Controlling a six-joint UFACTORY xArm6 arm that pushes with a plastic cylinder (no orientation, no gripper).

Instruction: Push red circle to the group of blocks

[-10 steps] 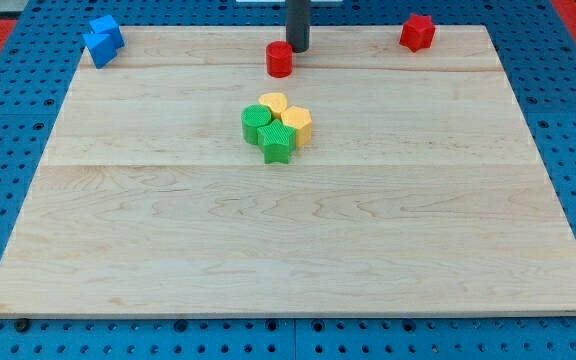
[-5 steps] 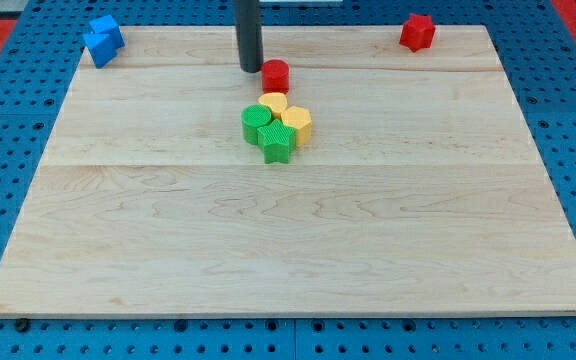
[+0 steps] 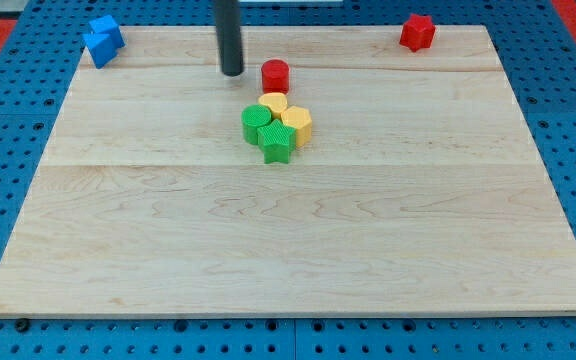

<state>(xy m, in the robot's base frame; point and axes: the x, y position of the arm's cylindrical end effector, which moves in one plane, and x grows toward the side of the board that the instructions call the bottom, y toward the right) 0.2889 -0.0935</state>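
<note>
The red circle [image 3: 275, 75] sits on the wooden board just above the group, touching it. The group holds a yellow heart-like block [image 3: 273, 104], a yellow hexagon [image 3: 298, 123], a green circle [image 3: 256, 124] and a green star [image 3: 277, 144], all touching. My tip [image 3: 232, 73] is to the left of the red circle, apart from it, and up-left of the group.
A blue block [image 3: 102, 40] lies at the board's top left corner. A red star-like block [image 3: 417, 32] lies near the top right edge. The board [image 3: 288, 230] rests on a blue pegboard surface.
The red circle moved down toward the group between the first two frames, then stayed. My tip went from its upper right round to its left, and has now drawn further left.
</note>
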